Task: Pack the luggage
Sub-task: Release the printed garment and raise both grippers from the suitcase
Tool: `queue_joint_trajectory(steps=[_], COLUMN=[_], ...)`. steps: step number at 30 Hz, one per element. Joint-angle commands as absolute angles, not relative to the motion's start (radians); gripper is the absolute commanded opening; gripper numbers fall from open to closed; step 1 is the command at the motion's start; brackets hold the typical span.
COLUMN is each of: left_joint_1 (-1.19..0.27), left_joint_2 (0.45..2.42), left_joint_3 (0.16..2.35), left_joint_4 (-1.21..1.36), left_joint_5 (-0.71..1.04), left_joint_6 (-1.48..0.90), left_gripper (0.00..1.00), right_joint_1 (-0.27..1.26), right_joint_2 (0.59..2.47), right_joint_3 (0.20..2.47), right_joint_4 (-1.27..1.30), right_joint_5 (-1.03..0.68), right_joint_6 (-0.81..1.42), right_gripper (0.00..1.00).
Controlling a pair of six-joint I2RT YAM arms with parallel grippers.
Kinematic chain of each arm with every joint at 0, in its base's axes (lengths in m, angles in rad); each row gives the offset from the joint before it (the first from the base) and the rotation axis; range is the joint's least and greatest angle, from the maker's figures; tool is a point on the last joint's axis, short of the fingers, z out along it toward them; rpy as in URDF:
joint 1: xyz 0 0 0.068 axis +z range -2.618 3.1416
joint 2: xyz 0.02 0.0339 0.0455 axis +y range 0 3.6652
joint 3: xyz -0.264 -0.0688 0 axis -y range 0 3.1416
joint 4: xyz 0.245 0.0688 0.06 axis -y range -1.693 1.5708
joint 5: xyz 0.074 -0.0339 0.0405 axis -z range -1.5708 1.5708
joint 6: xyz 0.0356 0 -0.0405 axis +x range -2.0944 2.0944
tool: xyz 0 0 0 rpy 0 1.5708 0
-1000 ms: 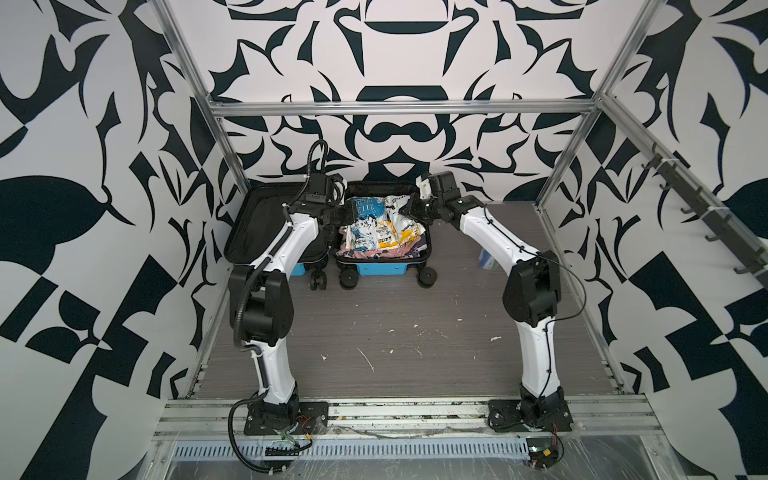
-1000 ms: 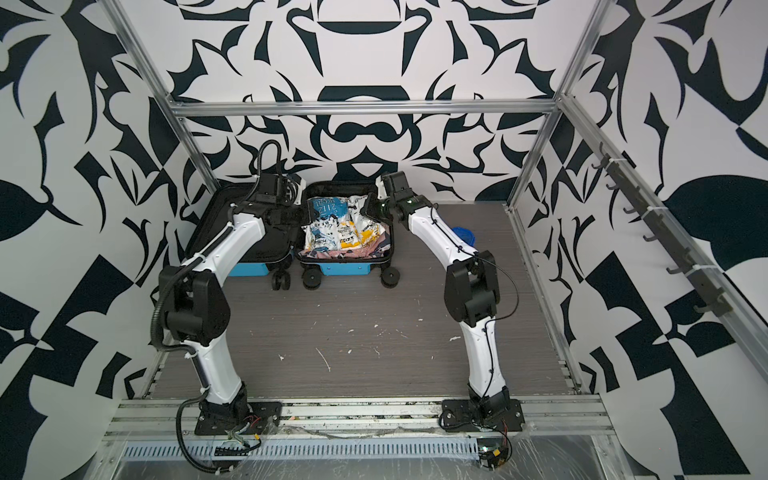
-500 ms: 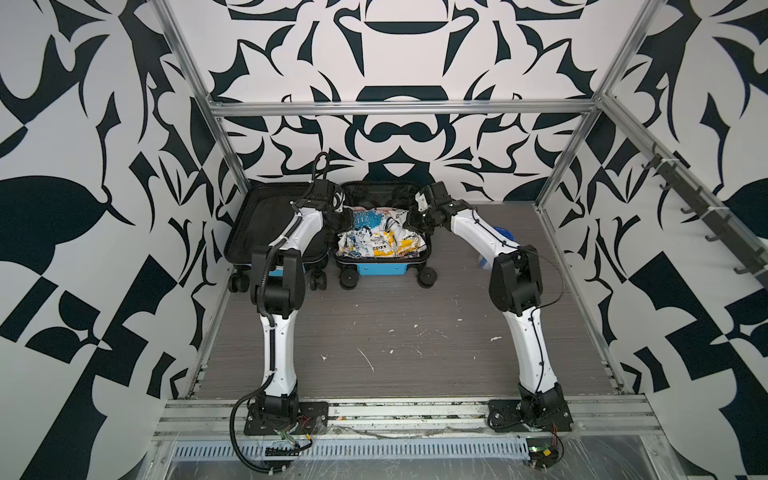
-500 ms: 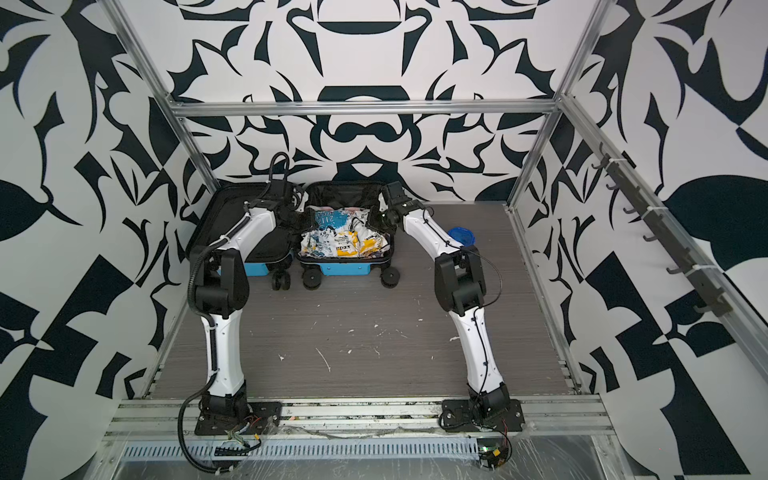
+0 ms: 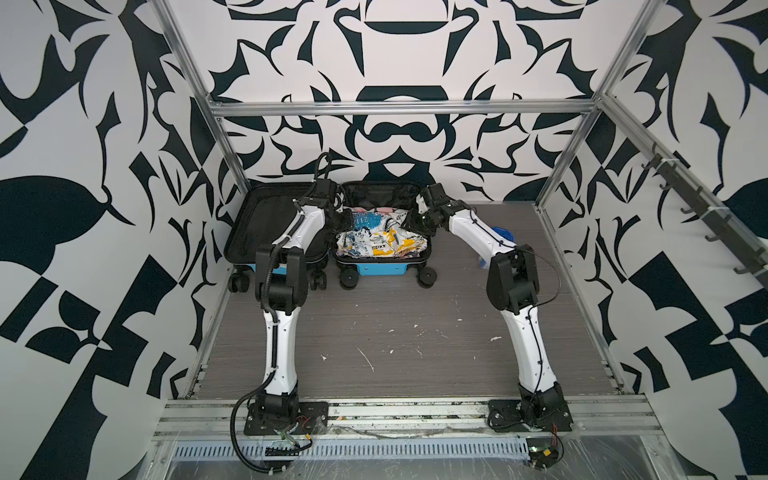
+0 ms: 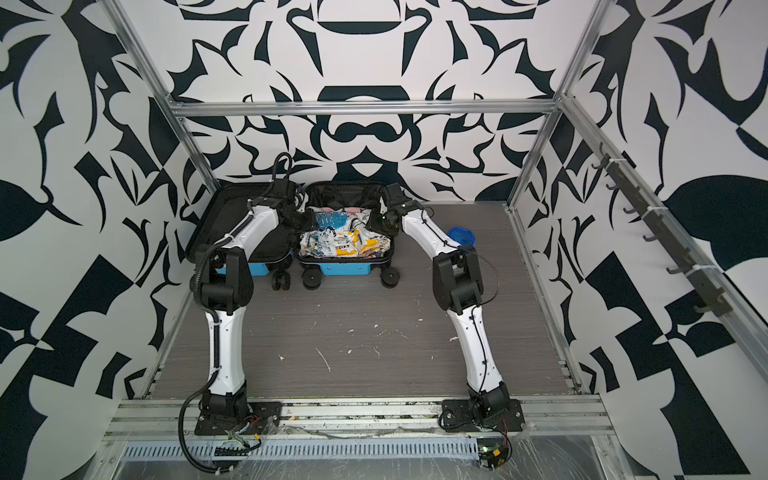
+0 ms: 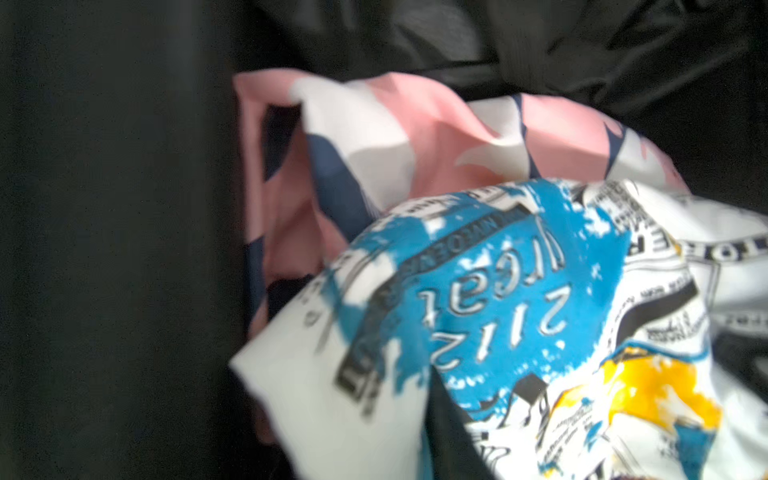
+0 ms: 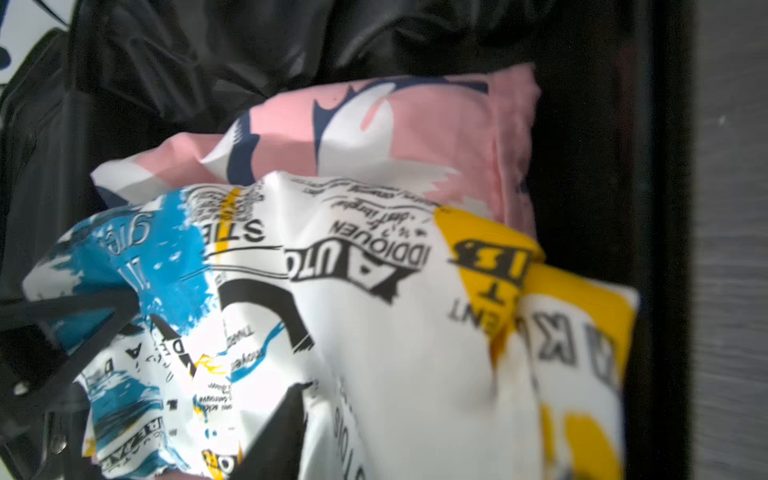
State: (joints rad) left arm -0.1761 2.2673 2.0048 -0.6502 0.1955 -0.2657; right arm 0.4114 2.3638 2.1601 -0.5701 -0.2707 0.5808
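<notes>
Frankly, you cannot tell from these views whether the left end effector (image 5: 344, 216) or the right end effector (image 5: 412, 222) has its jaws apart or together. Both sit low at opposite edges of the printed cloth (image 5: 380, 241). It heaps over a pink cloth (image 7: 415, 137) in the filled half of the luggage (image 5: 380, 269), which lies open at the far end of the worktop (image 5: 395, 332). If you pull away carelessly, a snagged fold could drag out. Bulging fabric may also jam the zipper under the lid (image 5: 266, 224).

One suitcase (image 5: 382, 269), two garments (image 5: 380, 243), one blue container (image 6: 461, 235), two arms (image 5: 282, 349).
</notes>
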Motion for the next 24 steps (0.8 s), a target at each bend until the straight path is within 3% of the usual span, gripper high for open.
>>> queue_joint_trajectory(steps=[1, 7, 15, 24], left_joint_1=[-0.172, -0.172, -0.17, -0.194], left_joint_2=[2.21, 2.111, 1.956, 1.871], left_joint_3=[2.017, 1.996, 1.953, 1.889], left_joint_4=[-0.688, -0.693, -0.698, -0.617], left_joint_5=[0.161, 0.116, 0.041, 0.138], left_joint_6=[-0.27, -0.272, -0.271, -0.33], left_gripper=[0.42, 0.59, 0.62, 0.6], right_joint_1=[0.413, 0.405, 0.37, 0.396], right_joint_2=[2.242, 2.174, 2.056, 2.021], right_joint_3=[2.168, 2.16, 2.06, 2.043], right_joint_4=[-0.566, -0.604, -0.622, -0.576], right_joint_5=[-0.241, -0.204, -0.161, -0.198], right_joint_6=[0.566, 0.551, 0.558, 0.584], right_gripper=[0.58, 0.64, 0.64, 0.45])
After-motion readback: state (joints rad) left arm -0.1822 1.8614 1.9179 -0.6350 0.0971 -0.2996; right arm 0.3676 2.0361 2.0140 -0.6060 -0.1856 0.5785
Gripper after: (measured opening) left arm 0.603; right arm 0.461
